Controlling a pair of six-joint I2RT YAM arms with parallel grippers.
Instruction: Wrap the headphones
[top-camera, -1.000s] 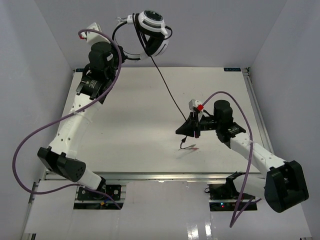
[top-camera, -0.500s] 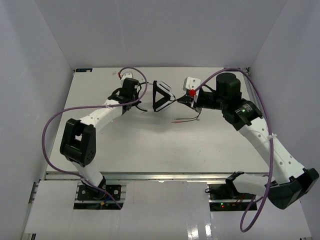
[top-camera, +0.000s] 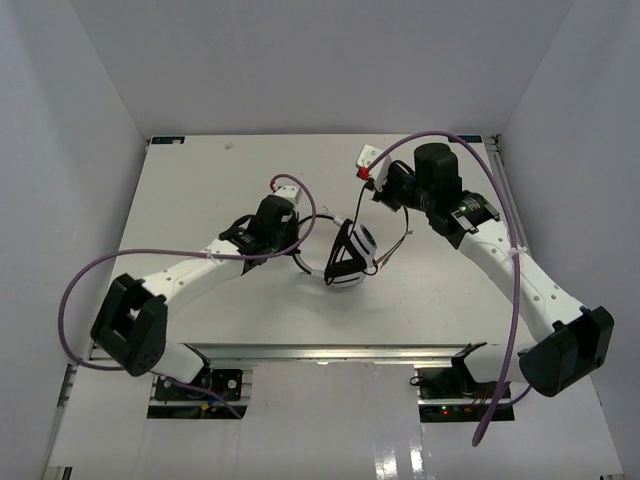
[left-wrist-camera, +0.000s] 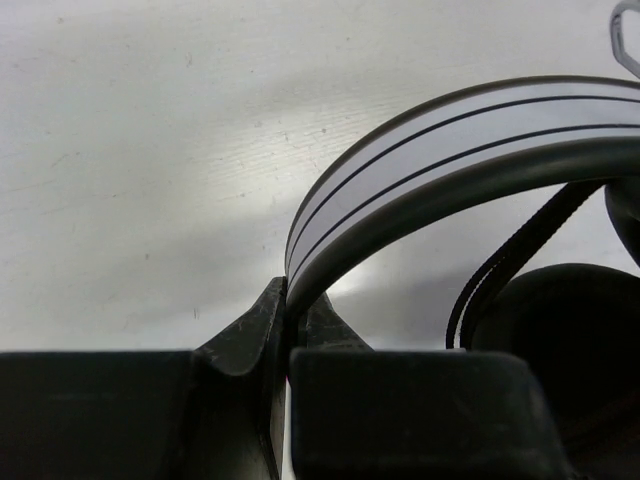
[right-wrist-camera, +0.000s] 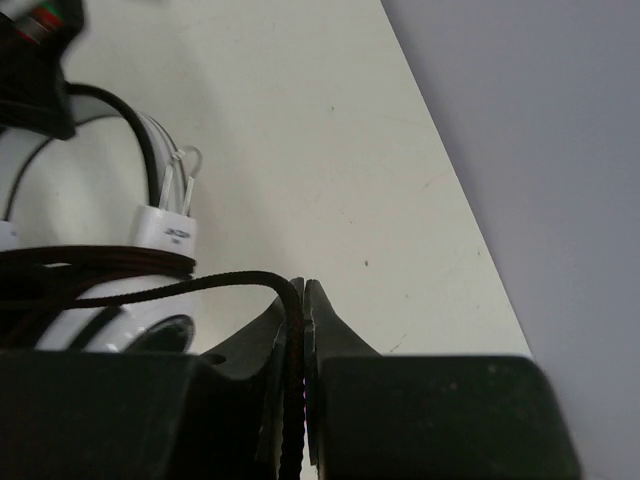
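The headphones (top-camera: 352, 257) lie in the middle of the white table (top-camera: 200, 180), their ear cups folded together. My left gripper (top-camera: 298, 248) is shut on the white headband (left-wrist-camera: 450, 120), which arcs up and to the right from my fingertips (left-wrist-camera: 312, 318). A black ear cup (left-wrist-camera: 570, 340) sits at the right of the left wrist view. My right gripper (top-camera: 380, 198) stands just behind the ear cups and is shut on the thin black cable (right-wrist-camera: 180, 287). The cable runs left from my right gripper (right-wrist-camera: 304, 292) towards the white ear cup (right-wrist-camera: 90, 305), where turns of cable lie round it. The cable's loose end hangs just right of the ear cups.
Purple arm cables (top-camera: 90, 275) loop beside both arms. The table's back edge (right-wrist-camera: 470, 240) runs close beside my right gripper, with a grey wall beyond it. White walls enclose the table at the back and sides.
My left arm has brought the headphones down from high at the back to the middle of the table. My right arm has moved from the table's middle towards the back, with the cable.
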